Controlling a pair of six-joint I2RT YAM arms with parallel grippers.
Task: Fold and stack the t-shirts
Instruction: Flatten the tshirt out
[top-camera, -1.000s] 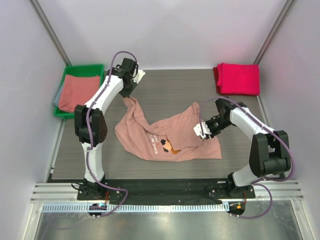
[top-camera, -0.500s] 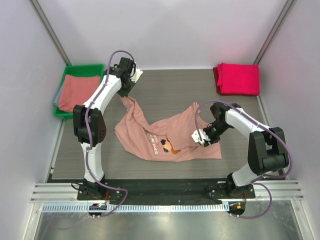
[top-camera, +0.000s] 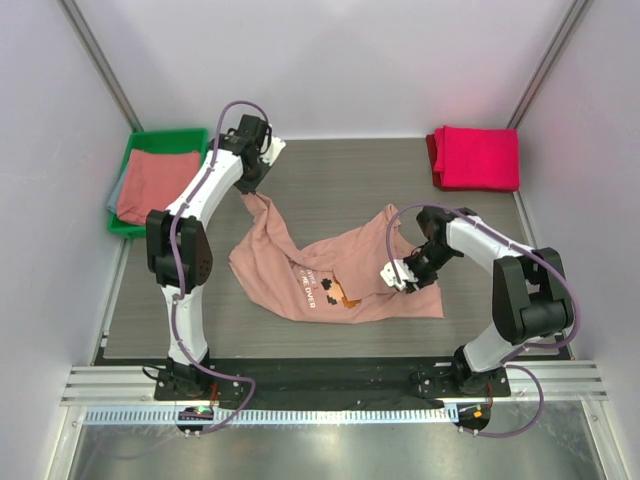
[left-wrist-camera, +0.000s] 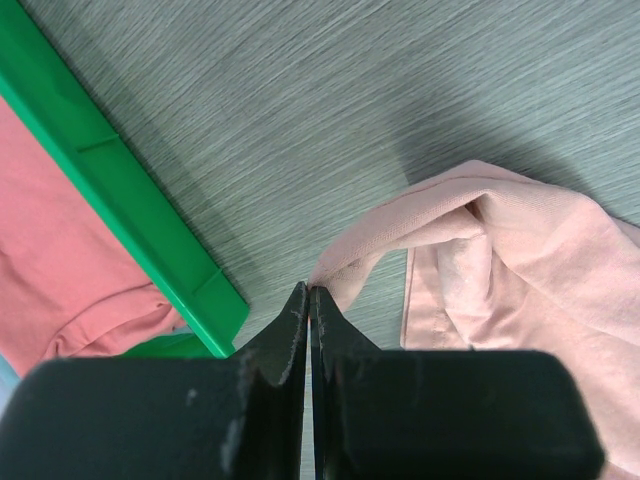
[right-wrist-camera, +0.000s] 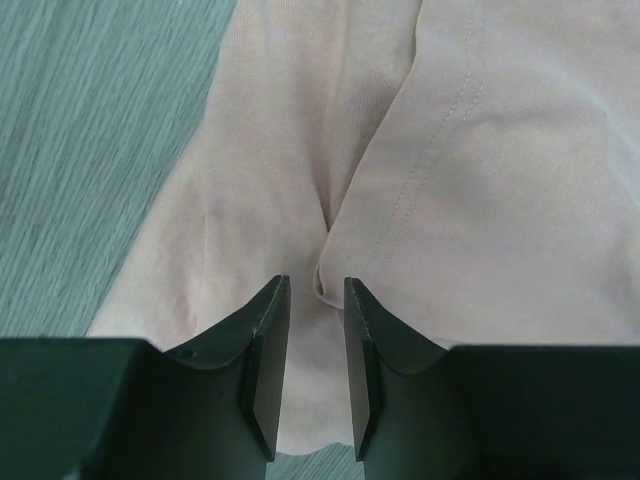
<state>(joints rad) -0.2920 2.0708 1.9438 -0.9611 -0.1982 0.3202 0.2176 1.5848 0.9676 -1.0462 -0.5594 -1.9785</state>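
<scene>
A dusty salmon-pink t-shirt (top-camera: 330, 270) with a pixel-art print lies crumpled in the middle of the table. My left gripper (top-camera: 250, 192) is shut on its far left corner; in the left wrist view the jaws (left-wrist-camera: 310, 292) pinch the shirt's edge (left-wrist-camera: 520, 260). My right gripper (top-camera: 400, 276) is low over the shirt's right side. In the right wrist view it (right-wrist-camera: 315, 290) is open, the jaws a narrow gap apart and straddling a fold of the shirt (right-wrist-camera: 480, 180). A folded bright magenta t-shirt (top-camera: 478, 157) lies at the back right.
A green plastic bin (top-camera: 165, 138) stands at the back left with a salmon tee (top-camera: 155, 185) in it. Its wall (left-wrist-camera: 130, 220) and that tee (left-wrist-camera: 60, 260) lie close to the left of my left gripper. White walls enclose the table.
My right gripper has moved a little toward the front, down onto the shirt's right side. My left gripper has shifted slightly left with the shirt corner and now holds still.
</scene>
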